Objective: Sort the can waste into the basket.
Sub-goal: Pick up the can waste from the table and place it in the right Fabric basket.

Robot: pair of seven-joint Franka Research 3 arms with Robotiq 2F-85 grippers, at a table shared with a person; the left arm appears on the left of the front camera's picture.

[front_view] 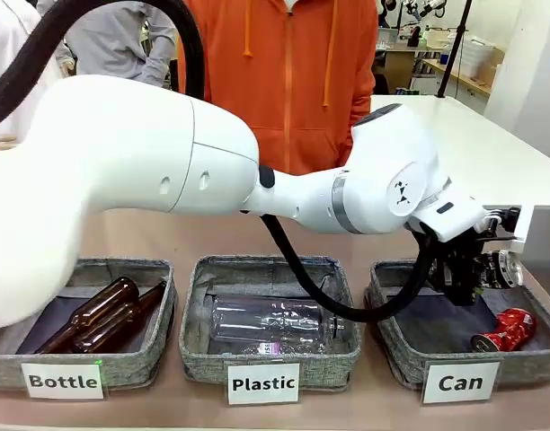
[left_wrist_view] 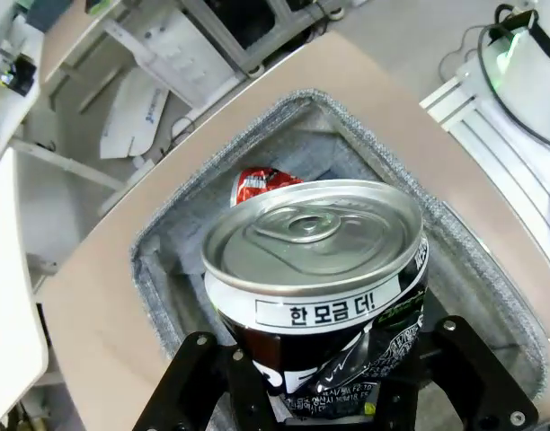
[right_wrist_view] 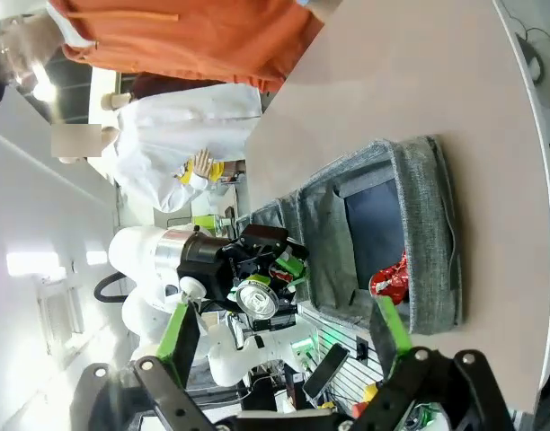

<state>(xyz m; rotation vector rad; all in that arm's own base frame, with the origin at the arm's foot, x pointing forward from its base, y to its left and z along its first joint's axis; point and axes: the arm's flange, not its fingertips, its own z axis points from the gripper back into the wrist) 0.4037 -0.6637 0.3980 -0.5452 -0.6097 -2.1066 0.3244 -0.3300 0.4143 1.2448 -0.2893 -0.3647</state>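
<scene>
At right of the front frame, the left gripper point(front_view: 473, 269) hangs over the "Can" basket point(front_view: 396, 337), jaws clamped on the black and silver can point(front_view: 501, 268). In the left wrist view that can sits dead centre, lid toward the lens, basket mouth right below it. Prob. held there so a release drops it straight in; judged, not seen. The red can point(front_view: 504, 329) already lies inside, lower right of the basket floor. Middle basket "Plastic" point(front_view: 196, 341) holds a clear plastic bottle point(front_view: 270, 321); left one "Bottle" point(front_view: 163, 310) holds brown glass bottles point(front_view: 100, 314). Right gripper point(right_wrist_view: 284, 337), bottom of its own wrist view, stands wide w/ nothing between the green pads point(right_wrist_view: 178, 330), parked off to the side, prob. to stay clear.
</scene>
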